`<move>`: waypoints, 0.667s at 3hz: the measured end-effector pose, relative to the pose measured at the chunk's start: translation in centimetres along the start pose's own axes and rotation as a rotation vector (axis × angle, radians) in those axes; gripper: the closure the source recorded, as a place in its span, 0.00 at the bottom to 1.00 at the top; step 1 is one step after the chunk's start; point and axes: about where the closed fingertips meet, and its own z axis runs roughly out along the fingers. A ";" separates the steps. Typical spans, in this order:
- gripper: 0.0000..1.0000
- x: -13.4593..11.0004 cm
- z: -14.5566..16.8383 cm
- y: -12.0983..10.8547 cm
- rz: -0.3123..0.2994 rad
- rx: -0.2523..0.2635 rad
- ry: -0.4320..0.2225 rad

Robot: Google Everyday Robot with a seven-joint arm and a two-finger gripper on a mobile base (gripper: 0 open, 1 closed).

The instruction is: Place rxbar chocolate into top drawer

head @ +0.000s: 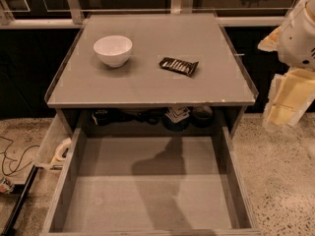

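The rxbar chocolate (178, 66) lies flat on the grey counter top (147, 87), right of centre, in a dark wrapper with white lettering. The top drawer (147, 191) is pulled open below the counter, with a flat grey bottom and nothing on it but the arm's shadow. My gripper (285, 102) hangs at the right edge of the view, pale and yellowish, to the right of the counter and well away from the bar. It holds nothing that I can see.
A white bowl (112, 50) stands on the counter to the left of the bar. A small pale side tray (53, 146) with a tape roll hangs at the drawer's left. Dark items sit at the drawer's back. Cables lie on the speckled floor at left.
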 end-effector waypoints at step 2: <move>0.00 -0.7 0.2 -1.2 -0.012 0.015 -0.021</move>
